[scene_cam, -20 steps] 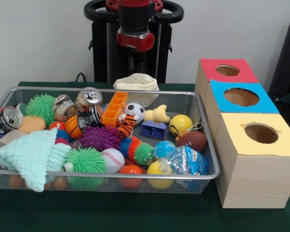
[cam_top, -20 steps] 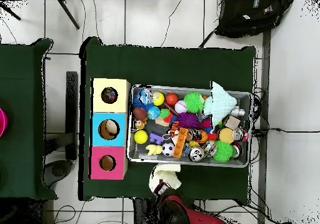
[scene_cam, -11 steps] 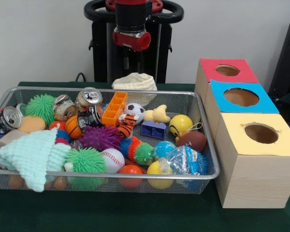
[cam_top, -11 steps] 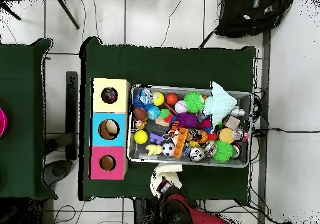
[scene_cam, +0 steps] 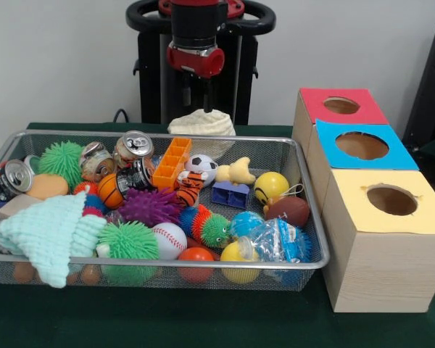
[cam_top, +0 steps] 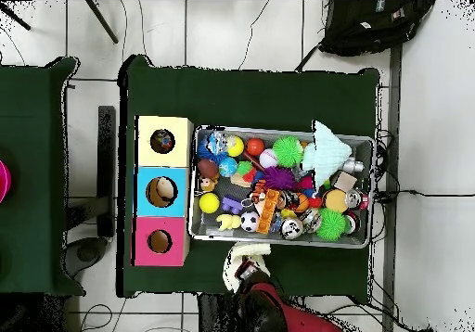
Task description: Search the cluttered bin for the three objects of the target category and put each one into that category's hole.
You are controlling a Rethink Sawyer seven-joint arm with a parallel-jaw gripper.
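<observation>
Hanging behind the wire bin (scene_cam: 308, 217), the jaws are open above a cream knitted cloth (scene_cam: 201, 125)

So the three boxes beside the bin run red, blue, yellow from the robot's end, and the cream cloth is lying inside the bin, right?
Not quite. The box order is right, but the cream cloth is not inside the bin. The overhead view shows it on the green table just outside the bin's wall on the robot's side, under the gripper.
</observation>
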